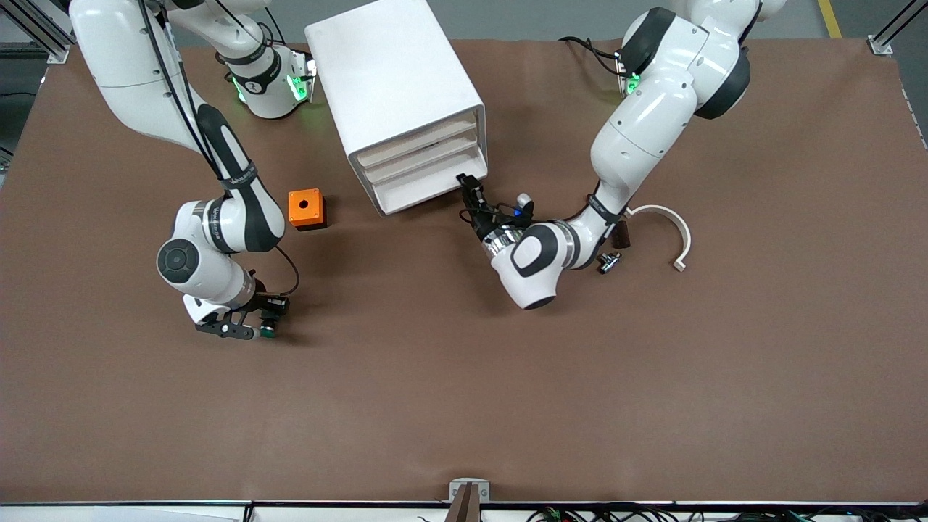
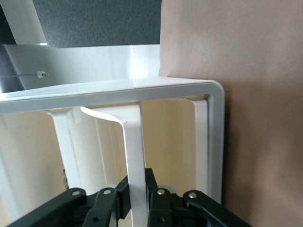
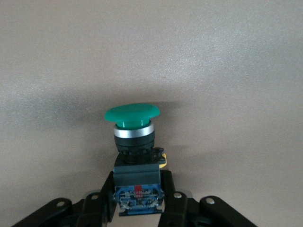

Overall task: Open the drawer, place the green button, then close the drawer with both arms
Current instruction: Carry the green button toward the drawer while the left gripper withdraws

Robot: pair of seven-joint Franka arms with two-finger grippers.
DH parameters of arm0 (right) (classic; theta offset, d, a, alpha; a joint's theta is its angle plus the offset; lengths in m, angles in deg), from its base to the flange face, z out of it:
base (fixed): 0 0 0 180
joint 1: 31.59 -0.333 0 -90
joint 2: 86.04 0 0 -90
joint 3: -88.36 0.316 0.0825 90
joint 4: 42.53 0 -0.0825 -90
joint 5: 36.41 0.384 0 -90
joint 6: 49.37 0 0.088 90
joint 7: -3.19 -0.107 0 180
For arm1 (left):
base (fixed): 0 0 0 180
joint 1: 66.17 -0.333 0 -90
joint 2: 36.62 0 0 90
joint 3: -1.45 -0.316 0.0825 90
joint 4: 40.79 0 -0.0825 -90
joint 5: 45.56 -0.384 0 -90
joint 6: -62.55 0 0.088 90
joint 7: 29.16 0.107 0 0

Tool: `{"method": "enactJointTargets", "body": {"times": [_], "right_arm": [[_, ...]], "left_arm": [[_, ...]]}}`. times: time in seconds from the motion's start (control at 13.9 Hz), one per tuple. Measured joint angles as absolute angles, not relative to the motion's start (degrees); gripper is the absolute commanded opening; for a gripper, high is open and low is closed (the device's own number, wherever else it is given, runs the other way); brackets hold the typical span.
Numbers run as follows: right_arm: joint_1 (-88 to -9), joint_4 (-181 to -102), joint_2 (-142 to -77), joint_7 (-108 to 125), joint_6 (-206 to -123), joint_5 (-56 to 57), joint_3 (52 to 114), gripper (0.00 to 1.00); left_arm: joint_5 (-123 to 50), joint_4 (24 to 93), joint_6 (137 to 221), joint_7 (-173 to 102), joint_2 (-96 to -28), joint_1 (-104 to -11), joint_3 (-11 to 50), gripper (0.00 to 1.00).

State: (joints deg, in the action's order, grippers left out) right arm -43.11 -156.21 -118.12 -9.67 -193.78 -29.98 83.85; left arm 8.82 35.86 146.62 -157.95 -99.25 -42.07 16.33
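- While both grips look set, we judge that the task stands at its opening step: the drawer cabinet [image 1: 406, 101] has all its drawers in, and nothing has gone inside yet.
- We see the left gripper [image 1: 467, 187] at the cabinet's front, at the corner toward the left arm's end of the tabletop [image 1: 761, 362], with its jaws pinched tight on a thin white drawer handle [image 2: 133, 156]; the left wrist view shows the handle running down between the black fingers [image 2: 154, 189].
- We see the right gripper [image 1: 254, 326] low over the tabletop, well apart from the cabinet toward the right arm's end and nearer the front camera than it, closed on the button [image 3: 135, 156].
- We find the button gripped by its black blocky body, green cap [image 3: 131, 114] pointing away from the wrist; whether it touches the tabletop we cannot tell.
- Between that gripper and the cabinet sits an orange box [image 1: 307, 209], just beside the cabinet.
- We think the next move calls for a straight pull by the left arm along the drawer's run, holding firm so the thin handle does not slip.
- We think the right arm must then lift the button, clear the orange box, and carry it over the opened drawer.
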Motion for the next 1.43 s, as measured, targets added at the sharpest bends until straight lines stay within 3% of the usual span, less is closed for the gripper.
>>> {"method": "enactJointTargets", "body": {"times": [0.43, 0.79, 0.93, 1.0, 1.08, 1.29, 1.43], "right_arm": [[-43.48, -155.9, -117.6, -13.17, -193.45, -29.9, 83.97, 0.01], [-52.46, -155.25, -110.67, -33.18, -185.42, -29.83, 84.25, 0.0], [-57.54, -155.22, -107.19, -42.88, -182.57, -29.82, 84.33, 0.0], [-60.14, -155.24, -105.73, -47.64, -181.9, -29.81, 84.37, 0.0], [-62.69, -155.23, -104.57, -52.22, -181.51, -29.81, 84.4, 0.0], [-70.68, -155.05, -103.02, -65.37, -180.73, -29.8, 84.5, 0.0], [-76.43, -155.05, -103.18, -74.42, -180.81, -29.8, 84.51, 0.0]], "left_arm": [[9.0, 35.52, 147.08, -158.03, -99.25, -47.03, 16.29, 0.09], [9.32, 35.23, 147.61, -158.06, -99.25, -50.17, 16.33, 0.16], [9.35, 35.23, 147.97, -158.03, -99.27, -50.22, 16.33, 0.43], [9.35, 35.21, 147.97, -157.51, -99.26, -50.4, 16.22, 0.62], [9.34, 35.2, 147.97, -155.6, -99.27, -50.79, 16.12, 0.72], [9.32, 35.14, 147.69, -146.7, -99.26, -51.94, 16.1, 0.84], [9.32, 34.58, 147.63, -142.86, -99.16, -52.17, 16.29, 0.87]]}}
